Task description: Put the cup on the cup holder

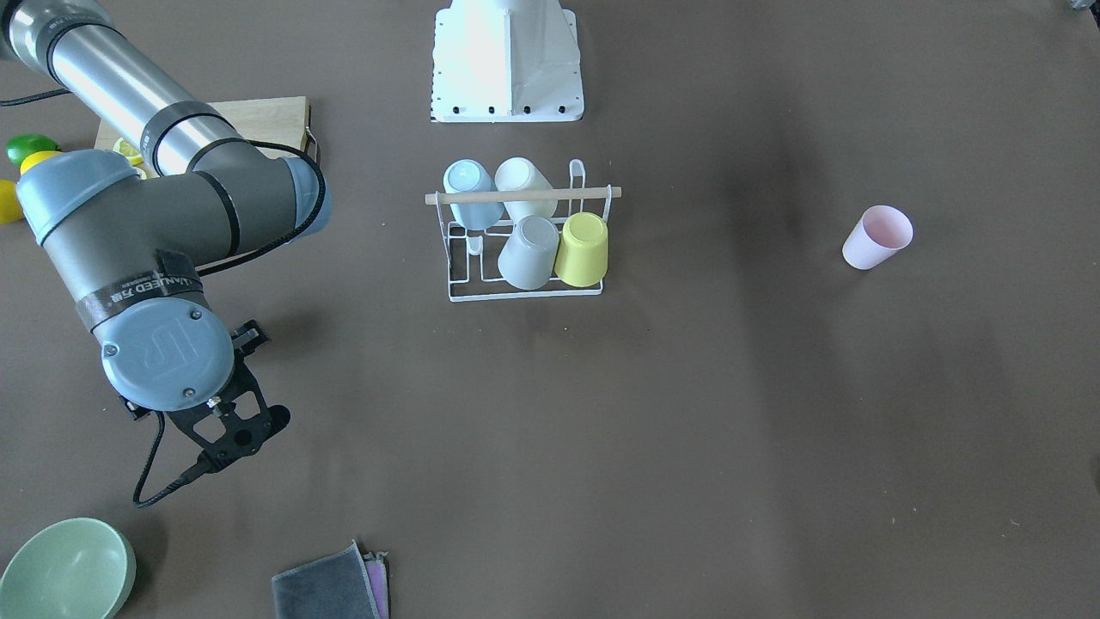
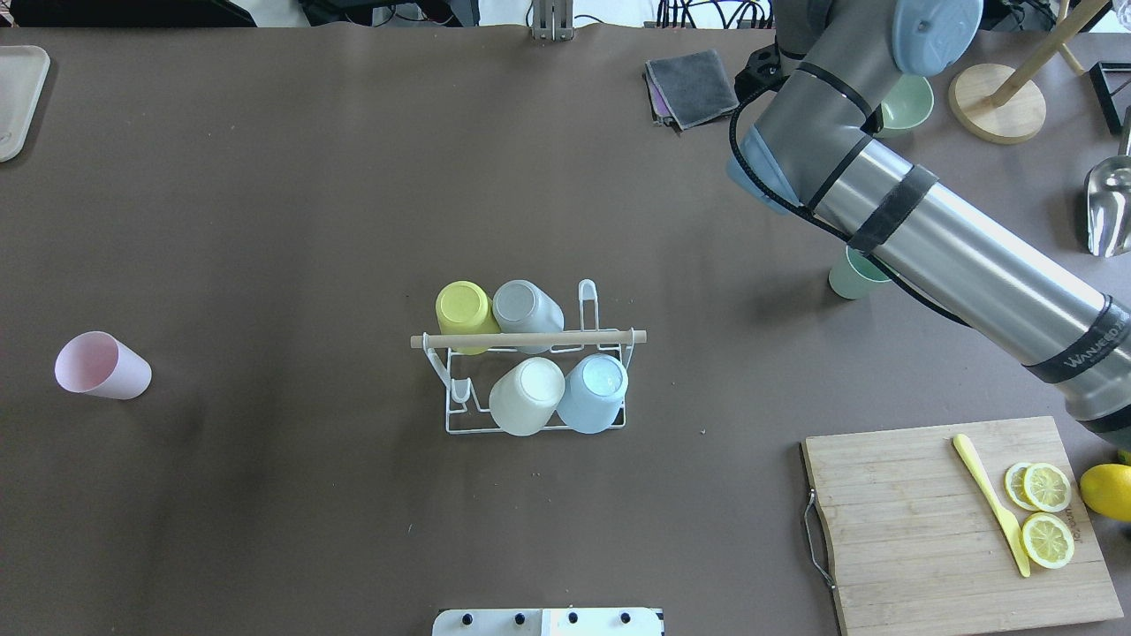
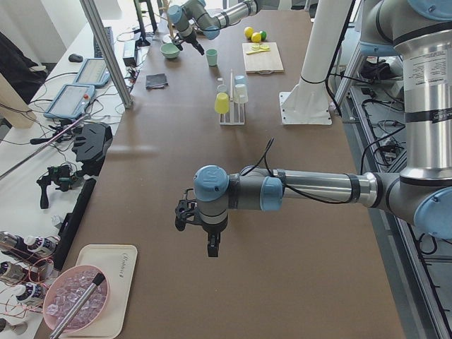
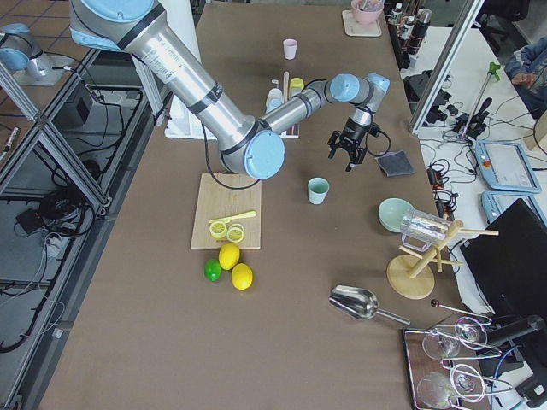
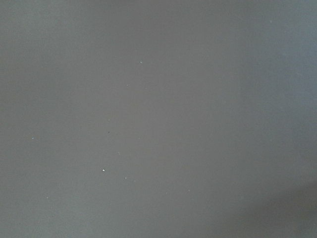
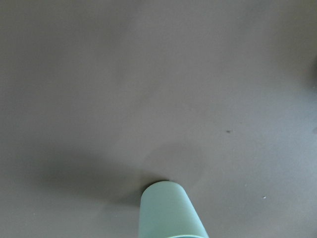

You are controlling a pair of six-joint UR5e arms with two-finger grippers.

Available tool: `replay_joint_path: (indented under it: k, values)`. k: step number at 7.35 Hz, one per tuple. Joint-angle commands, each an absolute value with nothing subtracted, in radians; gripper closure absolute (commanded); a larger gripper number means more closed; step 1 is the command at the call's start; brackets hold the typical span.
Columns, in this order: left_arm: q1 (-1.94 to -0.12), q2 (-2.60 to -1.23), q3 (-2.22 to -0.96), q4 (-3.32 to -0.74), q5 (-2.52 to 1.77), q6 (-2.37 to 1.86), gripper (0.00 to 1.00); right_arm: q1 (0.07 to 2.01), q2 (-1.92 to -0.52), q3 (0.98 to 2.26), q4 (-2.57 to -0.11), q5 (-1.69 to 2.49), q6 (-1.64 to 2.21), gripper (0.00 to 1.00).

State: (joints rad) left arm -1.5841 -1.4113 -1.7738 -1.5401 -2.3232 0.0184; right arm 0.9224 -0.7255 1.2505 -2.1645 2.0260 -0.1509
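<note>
The green cup point(image 4: 318, 190) stands upright, mouth up, on the brown surface point(image 2: 265, 221). Nothing grips it, and in the overhead view it is half hidden under the right forearm. The right tool point(image 4: 344, 161) hangs pointing down just on the far side of the cup. From the tool, the cup lies a little nearer the robot and to the right, and it shows at the bottom edge of the right wrist view. That tool is spread open, and it carries nothing. The left tool point(image 3: 212, 251) hovers over bare surface well away to the left, and I cannot tell whether it is spread or closed; the right arm is plainly the nearer one. The cup holder point(image 2: 530, 338) sits mid-surface, left of the cup, with four cups on it and, it seems, free prongs at its left end. A pink cup point(image 2: 102, 367) stands at the far left.
</note>
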Motion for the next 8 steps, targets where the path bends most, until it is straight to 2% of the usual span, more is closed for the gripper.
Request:
replay_joint_path:
  k: [1, 6, 8]
  values:
    - [-1.583, -1.413, -1.773, -1.540, -2.322, 0.018, 0.01, 0.876, -0.718, 1.218, -2.259, 1.973, -0.236, 0.00]
    - [-1.583, -1.425, -1.767, -1.548, -2.321, 0.024, 0.01, 0.844, -0.641, 1.007, -2.134, 1.885, -0.428, 0.00]
    - [-1.572, -1.483, -1.770, -1.537, -2.316, 0.026, 0.01, 0.819, -0.635, 0.989, -2.146, 1.858, -0.490, 0.00]
